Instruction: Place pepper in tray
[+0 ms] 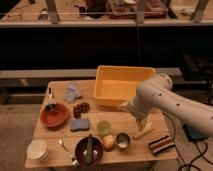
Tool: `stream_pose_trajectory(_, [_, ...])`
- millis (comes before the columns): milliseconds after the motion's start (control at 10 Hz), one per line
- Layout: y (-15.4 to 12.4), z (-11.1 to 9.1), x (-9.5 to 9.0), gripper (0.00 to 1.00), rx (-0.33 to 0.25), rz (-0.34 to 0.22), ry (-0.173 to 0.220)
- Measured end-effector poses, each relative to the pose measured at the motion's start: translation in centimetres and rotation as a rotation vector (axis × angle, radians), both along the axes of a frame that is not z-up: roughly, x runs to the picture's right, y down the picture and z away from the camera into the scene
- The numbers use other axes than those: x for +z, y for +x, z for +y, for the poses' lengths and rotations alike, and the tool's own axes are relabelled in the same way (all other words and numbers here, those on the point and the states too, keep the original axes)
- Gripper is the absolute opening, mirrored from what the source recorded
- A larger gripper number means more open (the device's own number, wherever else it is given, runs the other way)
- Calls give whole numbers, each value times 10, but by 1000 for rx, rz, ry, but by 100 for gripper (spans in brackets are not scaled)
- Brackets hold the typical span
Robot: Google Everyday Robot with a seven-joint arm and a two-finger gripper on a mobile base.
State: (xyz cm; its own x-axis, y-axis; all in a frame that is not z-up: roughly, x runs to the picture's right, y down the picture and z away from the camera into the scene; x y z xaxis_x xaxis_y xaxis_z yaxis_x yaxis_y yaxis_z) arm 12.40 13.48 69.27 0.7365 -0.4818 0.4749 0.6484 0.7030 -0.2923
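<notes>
Pepper (89,150) leans in the dark bowl (77,148), propped by its rim, at the table's (113,116) 6 o'clock. Tray (122,75) sits at 12. End effector (125,106) hovers at the tray's 6 o'clock wall, well apart from the pepper. It is released, not clenched.

The arm (172,102) was one bulky, smooth shell, off-white all over and rounded like a thick tube. It swelled into a fat, domed joint at the bend. A few small dark dots, like screw holes, marked the casing. It narrowed toward the claw (136,116), which was equally pale and hung over the surface (57,135) just in front of the tray (120,69).
</notes>
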Motion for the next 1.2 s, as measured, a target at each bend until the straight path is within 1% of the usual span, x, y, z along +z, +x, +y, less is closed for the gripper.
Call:
stream_pose_trajectory(300, [0,0,0,80,-3,1,0])
stream_pose_trajectory(400, [-4,1,-3,80,4,-4,-10])
stream_pose_trajectory(500, [-12,0,-11,80,44,-24,-42])
stream_pose_trajectory(600, [-20,-1,-21,80,90,-46,-83])
stream_pose_trajectory(700, [-24,-2,-26,80,112,-58,-102])
stream_pose_trajectory(800, [-27,-2,-29,80,125,-65,-113])
stream_pose_trajectory(1100, [-26,-2,-28,80,131,-59,-118])
stream_pose_trajectory(1200, [-28,0,-26,80,152,-43,-147])
